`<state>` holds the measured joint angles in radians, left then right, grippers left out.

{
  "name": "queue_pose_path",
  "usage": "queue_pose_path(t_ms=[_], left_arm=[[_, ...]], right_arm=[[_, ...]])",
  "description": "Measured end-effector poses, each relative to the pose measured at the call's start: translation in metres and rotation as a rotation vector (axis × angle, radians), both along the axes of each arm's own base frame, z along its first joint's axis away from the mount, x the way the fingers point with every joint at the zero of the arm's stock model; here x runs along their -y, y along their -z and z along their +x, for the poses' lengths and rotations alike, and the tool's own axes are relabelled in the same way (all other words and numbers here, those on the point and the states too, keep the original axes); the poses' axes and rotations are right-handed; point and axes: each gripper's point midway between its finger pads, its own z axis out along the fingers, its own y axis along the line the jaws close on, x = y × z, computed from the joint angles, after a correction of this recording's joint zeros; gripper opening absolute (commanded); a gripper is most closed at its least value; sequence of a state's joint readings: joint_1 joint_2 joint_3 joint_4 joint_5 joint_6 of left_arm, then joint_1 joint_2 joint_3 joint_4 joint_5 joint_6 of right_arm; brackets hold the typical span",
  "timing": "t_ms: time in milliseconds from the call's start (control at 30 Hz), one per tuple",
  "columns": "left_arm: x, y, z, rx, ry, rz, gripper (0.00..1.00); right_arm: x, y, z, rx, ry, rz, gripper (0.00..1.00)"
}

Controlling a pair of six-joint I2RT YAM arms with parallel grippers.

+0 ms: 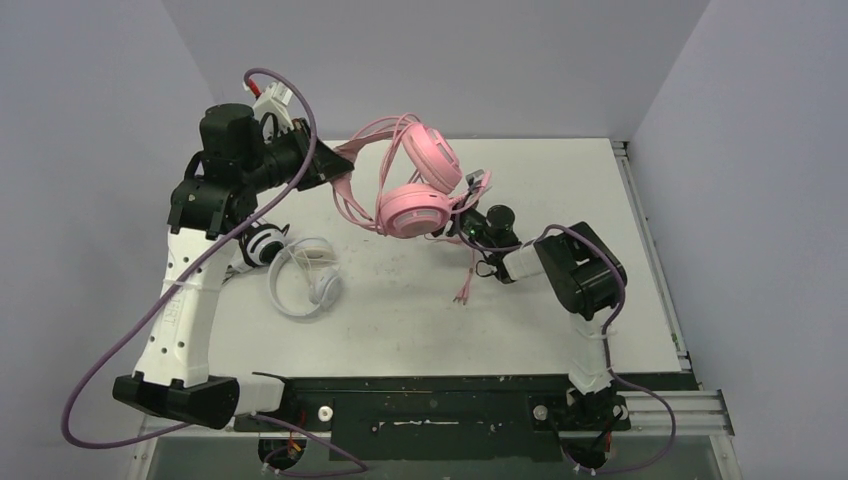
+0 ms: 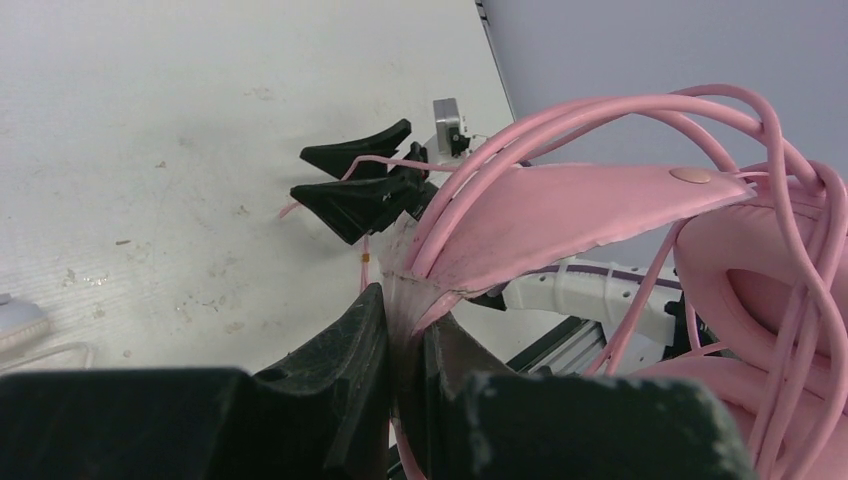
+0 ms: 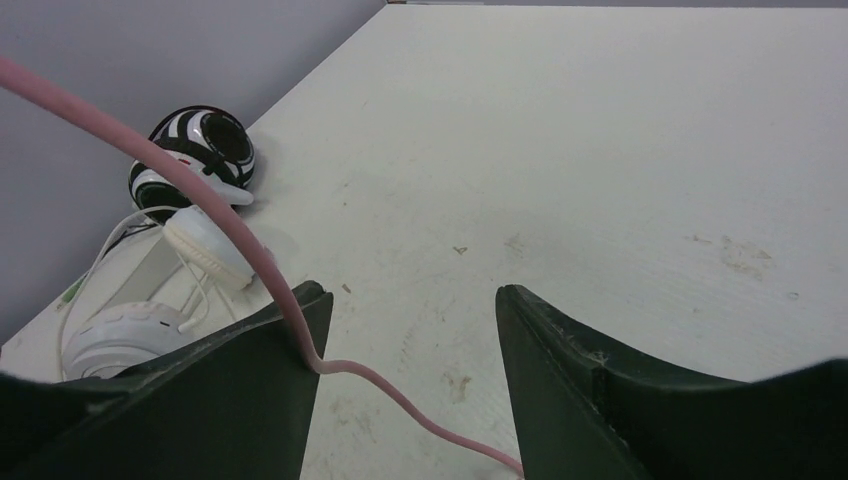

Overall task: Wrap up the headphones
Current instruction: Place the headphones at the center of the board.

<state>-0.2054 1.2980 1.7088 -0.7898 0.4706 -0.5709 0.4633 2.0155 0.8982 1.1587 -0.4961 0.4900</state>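
Hoisted clear of the table [image 1: 500,320]: the pink headset [image 1: 415,195], both ear cups hanging in the air. Clamped at the middle of the headband by the left gripper [image 2: 400,320], jaws pressed tight on the padded band, just left of the cups in the overhead view. Looped over that band in several turns: the pink cable [image 2: 500,150], bunched where the jaws bite and crowding most of the left wrist view. Parked just right of the pink headset, close under the lower cup: the right gripper [image 3: 410,300], jaws standing apart with nothing pinched between them. Draped against one of its fingers and trailing past the tip: a single strand of the same cable, loose end dangling below and right of the headset. Possibly touching the tabletop at the very tip, though hard to judge from above. Lying flat well left of and below the pink headset: the white headset [image 1: 305,280], thin cord curled around it. Tucked just beyond that, partly hidden behind the left arm: the black-and-white headset [image 1: 262,245], striped cup close to the grey wall [image 3: 150,60].
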Motion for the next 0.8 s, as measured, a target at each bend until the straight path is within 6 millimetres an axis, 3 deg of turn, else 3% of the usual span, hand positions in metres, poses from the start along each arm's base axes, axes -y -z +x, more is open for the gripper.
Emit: queue_pose_path(t_ms=[133, 200, 300, 433, 567, 800], left_arm=[[0.0, -0.01, 0.01, 0.011, -0.018, -0.009, 0.0], [-0.001, -0.012, 0.017, 0.007, -0.034, -0.015, 0.0], [0.0, -0.013, 0.028, -0.009, -0.06, -0.03, 0.0], [-0.003, -0.008, 0.042, -0.033, -0.112, -0.04, 0.0], [-0.014, -0.005, 0.056, -0.028, -0.202, -0.025, 0.0], [-0.039, -0.003, 0.082, 0.012, -0.373, 0.015, 0.0]], right_arm=[[-0.017, 0.01, -0.006, -0.023, -0.03, 0.01, 0.32], [-0.03, 0.011, -0.017, -0.029, -0.063, 0.016, 0.17], [-0.052, 0.003, -0.038, -0.008, -0.12, 0.041, 0.04], [-0.074, 0.006, -0.076, -0.014, -0.196, 0.046, 0.05], [-0.087, 0.003, -0.127, -0.027, -0.277, 0.034, 0.05], [-0.103, -0.064, -0.211, 0.073, -0.423, 0.08, 0.05]])
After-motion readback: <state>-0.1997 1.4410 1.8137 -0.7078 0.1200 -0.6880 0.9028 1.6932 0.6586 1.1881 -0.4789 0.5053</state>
